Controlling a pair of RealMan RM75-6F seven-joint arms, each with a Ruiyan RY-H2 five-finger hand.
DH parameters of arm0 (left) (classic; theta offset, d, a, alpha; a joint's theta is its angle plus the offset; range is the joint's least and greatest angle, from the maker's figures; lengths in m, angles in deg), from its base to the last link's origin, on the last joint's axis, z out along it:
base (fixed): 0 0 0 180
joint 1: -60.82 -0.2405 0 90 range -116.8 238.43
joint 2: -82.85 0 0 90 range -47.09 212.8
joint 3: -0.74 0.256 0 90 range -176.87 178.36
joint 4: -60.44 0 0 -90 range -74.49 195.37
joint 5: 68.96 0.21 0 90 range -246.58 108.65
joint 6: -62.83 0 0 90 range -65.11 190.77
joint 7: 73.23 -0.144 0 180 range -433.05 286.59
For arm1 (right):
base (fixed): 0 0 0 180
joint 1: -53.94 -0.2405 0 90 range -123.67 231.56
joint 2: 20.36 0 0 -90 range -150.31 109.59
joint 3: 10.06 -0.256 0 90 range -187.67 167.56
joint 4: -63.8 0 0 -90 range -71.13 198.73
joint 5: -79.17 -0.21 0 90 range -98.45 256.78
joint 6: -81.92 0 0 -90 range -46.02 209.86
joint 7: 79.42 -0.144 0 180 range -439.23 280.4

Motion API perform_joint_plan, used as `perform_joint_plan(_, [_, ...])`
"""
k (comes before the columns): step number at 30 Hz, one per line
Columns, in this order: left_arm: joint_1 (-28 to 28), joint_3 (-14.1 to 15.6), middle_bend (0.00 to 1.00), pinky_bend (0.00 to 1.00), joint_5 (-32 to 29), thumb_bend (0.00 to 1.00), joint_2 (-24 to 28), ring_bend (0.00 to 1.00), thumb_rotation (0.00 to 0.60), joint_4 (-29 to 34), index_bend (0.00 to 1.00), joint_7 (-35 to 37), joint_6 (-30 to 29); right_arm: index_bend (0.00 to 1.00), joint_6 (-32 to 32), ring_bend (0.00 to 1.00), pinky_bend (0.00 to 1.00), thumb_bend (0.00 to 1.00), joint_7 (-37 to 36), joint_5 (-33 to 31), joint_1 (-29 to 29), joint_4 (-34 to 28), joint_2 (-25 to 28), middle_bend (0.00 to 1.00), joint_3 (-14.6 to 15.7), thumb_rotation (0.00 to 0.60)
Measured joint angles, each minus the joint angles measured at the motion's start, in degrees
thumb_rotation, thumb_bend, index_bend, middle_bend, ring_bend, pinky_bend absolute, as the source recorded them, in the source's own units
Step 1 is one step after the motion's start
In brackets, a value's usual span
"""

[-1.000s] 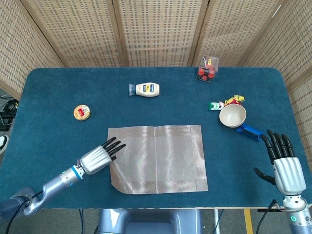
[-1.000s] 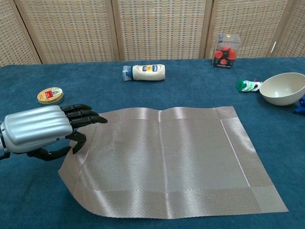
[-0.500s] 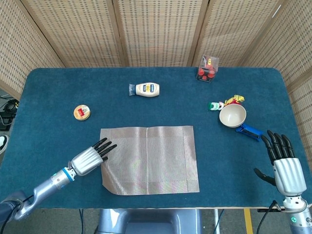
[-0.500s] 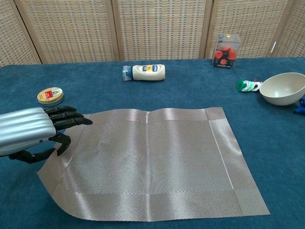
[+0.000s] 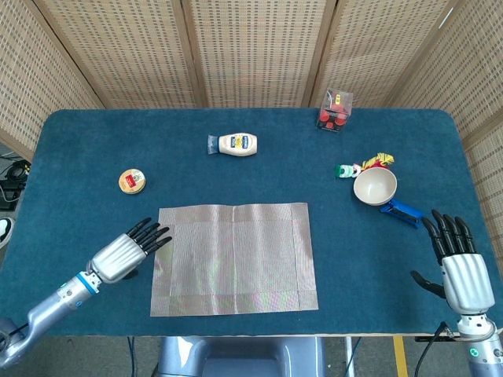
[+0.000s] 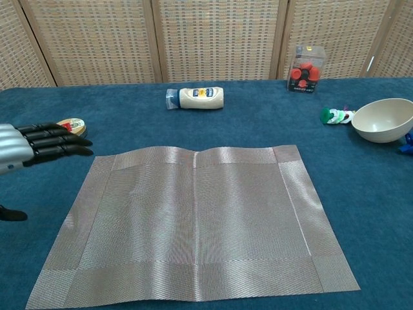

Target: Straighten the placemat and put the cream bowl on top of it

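Since a second ago, the woven grey-beige rectangular placemat (image 5: 234, 258) has slid toward the robot's left but hardly turned; its edges still run nearly square with the blue felt tabletop (image 5: 78, 149). Your left hand (image 5: 126, 252) has drawn back off the mat's left edge; it now hovers with its fingertips over that edge, fingers stretched out and holding nothing. In the chest view, the mat lies flat, with only a slight ridge along its centre fold near the far edge.

Your right hand (image 5: 457, 263) has not moved. It rests near the right front corner of the tabletop, fingers spread upward and empty.

The round cream bowl (image 5: 375, 187) stands upright to the right of the mat, well apart from it, between a blue clip (image 5: 402, 210) and a small green-and-white toy (image 5: 349, 170).

The straightening looks done. What remains, by my judgement, is to reach the right hand forward to the bowl and carry it onto the mat.
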Motion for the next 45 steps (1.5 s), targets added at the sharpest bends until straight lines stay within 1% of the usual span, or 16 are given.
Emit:
perform_joint_plan(4, [-2.3,-2.0,0.00,0.00,-3.4,0.00,4.4,0.00,0.600,6.5,0.00,-1.3,-3.2,0.07,-1.7,0.00,0.00,0.00,0.6,-1.4,-0.5,0.8,-0.3,0.00,-0.4,0.600])
perform_joint_plan(7, [-4.4,-4.3,0.00,0.00,-7.1,0.00,6.4,0.00,0.600,10.0,0.00,-4.8,-5.8,0.07,-3.9,0.00,0.00,0.00,1.2,-2.8,-1.3,1.5,-0.6,0.00,-0.9,0.600])
perform_joint_plan(10, [-6.6,-6.3,0.00,0.00,-10.7,0.00,7.7,0.00,0.600,14.0,0.00,-7.4,-8.3,0.09,-7.4,0.00,0.00,0.00,2.1,-4.5,-2.9,2.5,-0.9,0.00,-1.8,0.600])
perform_joint_plan(14, [-10.2,-9.0,0.00,0.00,-15.6,0.00,9.4,0.00,0.600,22.9,0.00,-10.9,-12.0,0.10,-14.6,0.00,0.00,0.00,4.5,-8.1,-6.7,4.7,-1.5,0.00,-3.6,0.600])
perform_joint_plan(18, [-13.2,-10.7,0.00,0.00,-20.0,0.00,11.2,0.00,0.600,29.1,0.00,-13.7,-13.5,0.10,-22.4,0.00,0.00,0.00,8.7,-11.8,-11.2,8.8,-3.1,0.00,-5.2,0.600])
perform_joint_plan(21, [-14.1,-11.3,0.00,0.00,-22.0,0.00,12.3,0.00,0.600,30.8,0.00,-14.4,-12.6,0.11,-27.9,0.00,0.00,0.00,12.0,-14.6,-14.5,12.7,-4.9,0.00,-6.1,0.600])
perform_joint_plan(26, [-14.5,-12.3,0.00,0.00,-23.0,0.00,12.7,0.00,0.600,30.3,0.00,-15.1,-11.1,0.12,-35.8,0.00,0.00,0.00,17.5,-18.8,-19.8,21.0,-9.4,0.00,-7.3,0.600])
perform_joint_plan(31, [-14.7,-13.0,0.00,0.00,-22.8,0.00,12.5,0.00,0.600,29.8,0.00,-14.5,-10.8,0.15,-40.8,0.00,0.00,0.00,22.3,-21.9,-24.0,28.7,-14.0,0.00,-8.0,0.600])
perform_joint_plan(33, [-14.8,-13.4,0.00,0.00,-22.6,0.00,12.3,0.00,0.600,29.3,0.00,-14.1,-10.6,0.18,-42.0,0.00,0.00,0.00,23.8,-22.6,-25.4,31.8,-16.1,0.00,-8.2,0.600])
perform_joint_plan(35, [-14.8,-13.7,0.00,0.00,-22.6,0.00,12.2,0.00,0.600,29.0,0.00,-13.8,-10.3,0.23,-42.8,0.00,0.00,0.00,25.1,-22.9,-26.8,34.5,-18.1,0.00,-8.1,0.600])
perform_joint_plan(38, [-14.8,-14.1,0.00,0.00,-22.7,0.00,12.1,0.00,0.600,28.7,0.00,-13.4,-10.0,0.29,-44.0,0.00,0.00,0.06,26.1,-22.7,-28.4,37.2,-20.0,0.00,-7.6,0.600])
perform_joint_plan(41, [-14.9,-14.4,0.00,0.00,-22.7,0.00,12.1,0.00,0.600,28.4,0.00,-13.0,-9.7,0.45,-45.5,0.00,0.00,0.27,26.6,-22.5,-29.3,39.6,-21.4,0.00,-7.1,0.600])
perform_joint_plan(44, [-14.9,-14.6,0.00,0.00,-22.7,0.00,12.2,0.00,0.600,28.3,0.00,-12.3,-9.6,0.58,-46.6,0.00,0.00,0.39,26.6,-22.4,-30.1,42.4,-23.0,0.00,-6.8,0.600])
perform_joint_plan(45, [-15.0,-14.7,0.00,0.00,-22.7,0.00,12.2,0.00,0.600,28.2,0.00,-12.1,-9.5,0.60,-46.8,0.00,0.00,0.42,26.3,-22.3,-30.3,43.4,-23.5,0.00,-6.7,0.600])
